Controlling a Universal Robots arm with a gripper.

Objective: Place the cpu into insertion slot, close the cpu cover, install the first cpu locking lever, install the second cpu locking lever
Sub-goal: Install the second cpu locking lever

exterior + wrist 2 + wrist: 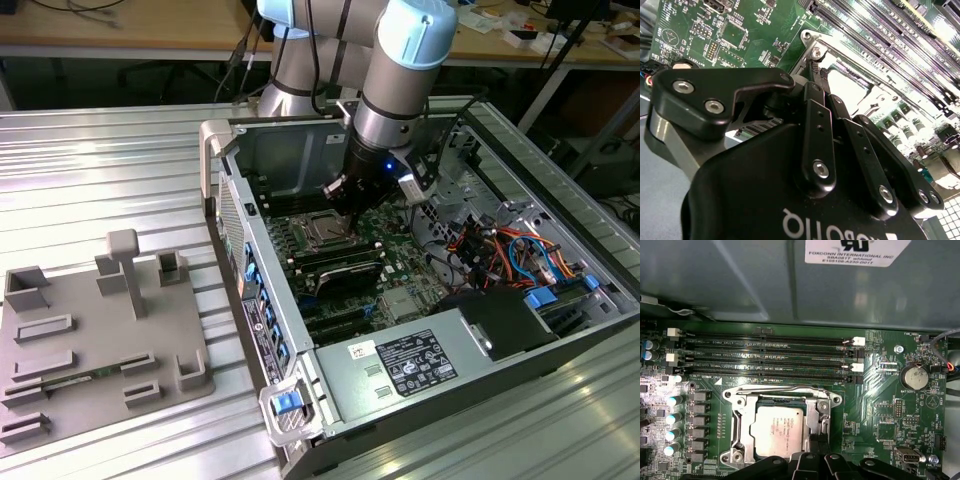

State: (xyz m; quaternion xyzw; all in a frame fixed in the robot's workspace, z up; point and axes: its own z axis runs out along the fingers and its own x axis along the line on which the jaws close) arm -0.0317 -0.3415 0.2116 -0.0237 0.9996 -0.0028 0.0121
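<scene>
The arm reaches down into the open computer case (440, 330), which lies on its side on a ribbed metal table (110, 170), right of centre in the exterior view. Its gripper (340, 203) hangs low over the green motherboard (400, 275), just above the socket, near the middle of that frame.

In the first wrist view the cpu (777, 430) sits flat in the insertion slot (782, 425), in the lower middle of the frame. It is a thin square, so it has no real long axis; its edges run parallel to the socket's rim and to the long black memory slots (770, 357) just above it in the picture. Its dull silver-grey metal top faces up, with faint print across it.

The cpu cover (815, 412), a bright stamped-steel frame with a large square cut-out, lies down flat around the chip, framing it on all sides. Round screw heads mark the frame's corners.

In the second wrist view the black metal fingers (815, 150) of the gripper run side by side toward the socket's shiny corner (812, 45), in the upper middle. They look drawn close together, with nothing between them, though the tips are hard to make out against the glare.

A grey plastic fixture tray (100, 340) lies on the table at lower left of the exterior view.
</scene>
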